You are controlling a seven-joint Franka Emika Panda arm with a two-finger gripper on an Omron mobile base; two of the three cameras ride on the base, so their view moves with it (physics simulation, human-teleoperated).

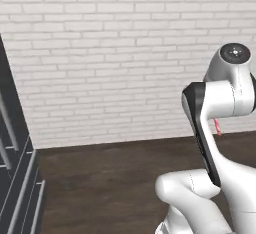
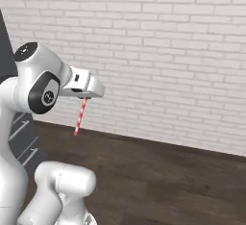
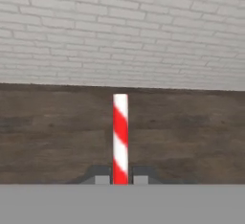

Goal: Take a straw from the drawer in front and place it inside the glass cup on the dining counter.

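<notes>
Straw (image 3: 120,137) in hand, carry leg of the task. Jaws clenched on the straw's lower end at the bottom centre of the hand view; the two dark tips press it from either side. In the right base view the straw (image 2: 80,116) hangs down and slightly left from the gripper (image 2: 84,96), upper left of frame; a short pink length of straw (image 1: 218,127) peeks out behind the forearm at the right of the left base view.

Judgement: pick is done, transport under way; neither glass cup nor dining counter is in sight, so placing is some way off.

To do this step well:
- Keep the clamp steady; the grip is at one end, so the long free end can swing or pivot (a thin smooth tube gives little friction).
- Move smoothly, keep the free end clear of the arm's own links.
- Before release, bring the straw close to upright, free end down, over the cup mouth.

Materials: straw is a slim straight cylinder, red and white spiral stripes. Brick wall (image 2: 168,51) is whitewashed, matte, shallow mortar lines. Floor (image 1: 110,178) is dark wood plank, faint grain. Dark cabinet front (image 1: 12,178) at lower left of the left base view, pale bar handles.
</notes>
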